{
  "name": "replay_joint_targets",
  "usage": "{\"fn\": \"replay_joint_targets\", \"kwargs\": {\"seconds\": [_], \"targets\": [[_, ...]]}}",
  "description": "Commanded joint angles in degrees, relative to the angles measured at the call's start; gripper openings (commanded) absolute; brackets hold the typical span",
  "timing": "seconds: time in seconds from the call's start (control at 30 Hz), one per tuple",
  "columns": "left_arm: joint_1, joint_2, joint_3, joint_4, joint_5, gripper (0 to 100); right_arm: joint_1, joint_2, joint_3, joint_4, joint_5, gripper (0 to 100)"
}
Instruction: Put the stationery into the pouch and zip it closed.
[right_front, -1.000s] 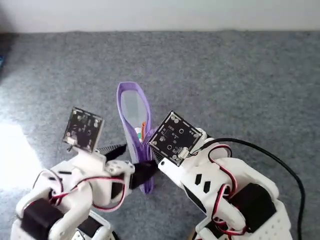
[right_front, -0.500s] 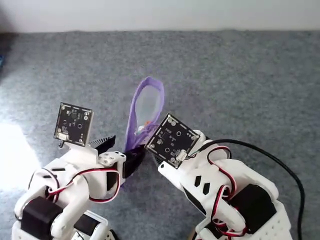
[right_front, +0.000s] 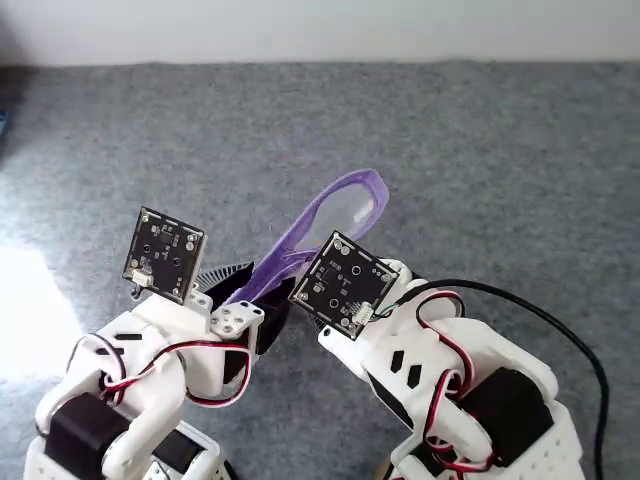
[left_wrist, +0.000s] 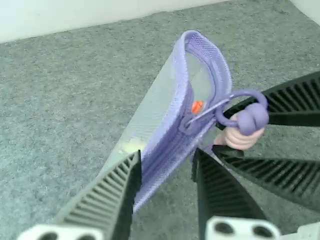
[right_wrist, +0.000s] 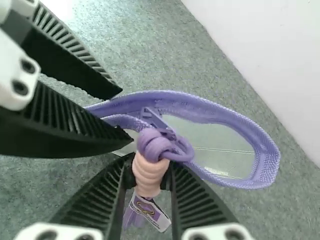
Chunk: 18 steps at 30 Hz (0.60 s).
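Left gripper (left_wrist: 166, 159) is open around the pouch (right_front: 340, 212) at its near end, tilted above the table (right_front: 480, 150); right gripper (right_wrist: 148, 169) is clamped on its pull (right_wrist: 152, 147).

surface: grey carpet-like mat (right_front: 500, 150) | back: white wall (right_front: 320, 30) | left: bright light patch (right_front: 25, 300) on mat

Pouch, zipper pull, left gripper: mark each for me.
pouch (right_wrist: 215, 147), right wrist view, on its clear window.
zipper pull (right_wrist: 156, 145), right wrist view, on the purple knot.
left gripper (left_wrist: 167, 159), left wrist view, midway between its fingertips, where the pouch's end passes.
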Motion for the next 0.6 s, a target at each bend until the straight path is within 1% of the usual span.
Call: {"fn": "replay_joint_targets", "kwargs": {"seconds": [0.0,0.17,0.27,0.33,0.43,0.57], "targets": [[0.88,0.18,-2.68,-1.67,-0.53,16,-0.57,-0.22,-1.58,0.13,0.79,0.8],[0.88,0.18,-2.68,-1.67,-0.62,16,-0.57,-0.22,-1.58,0.13,0.97,0.8],[0.88,0.18,-2.68,-2.02,-0.70,16,-0.57,-0.22,-1.58,0.13,3.43,0.8],[0.88,0.18,-2.68,-3.25,-0.79,16,-0.48,-0.22,-1.58,0.13,4.92,0.8],[0.88,0.35,-2.51,-5.27,-0.79,16,-0.48,-0.22,-1.58,0.13,5.27,0.8],[0.70,0.26,0.57,-6.77,-0.79,22,-0.57,-0.22,-1.58,0.13,5.27,0.8]]}}
